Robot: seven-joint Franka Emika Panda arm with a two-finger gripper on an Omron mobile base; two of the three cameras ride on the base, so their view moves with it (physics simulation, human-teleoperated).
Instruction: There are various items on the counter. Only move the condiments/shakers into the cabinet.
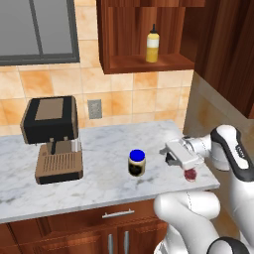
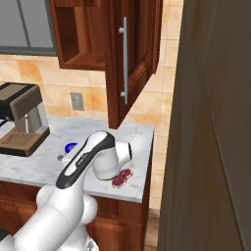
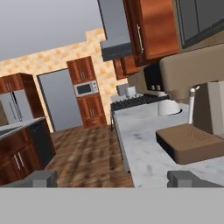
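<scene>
Gripper [image 1: 171, 158] jaws apart, empty, just right of the blue-lidded jar [image 1: 137, 162] on the counter [image 1: 99, 183]; jar looks rigid, smooth, probably slippery — grasp across the body below the lid

Yellow squeeze bottle [image 1: 152, 45] upright in cabinet [image 1: 144, 63]; blue-lidded jar [image 1: 137, 162] upright on counter [image 1: 99, 183].

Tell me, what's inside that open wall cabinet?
A yellow squeeze bottle stands on the cabinet shelf, towards the right. The space above the shelf is closed off by a wooden board at the top, so anything higher up can't be seen.
</scene>
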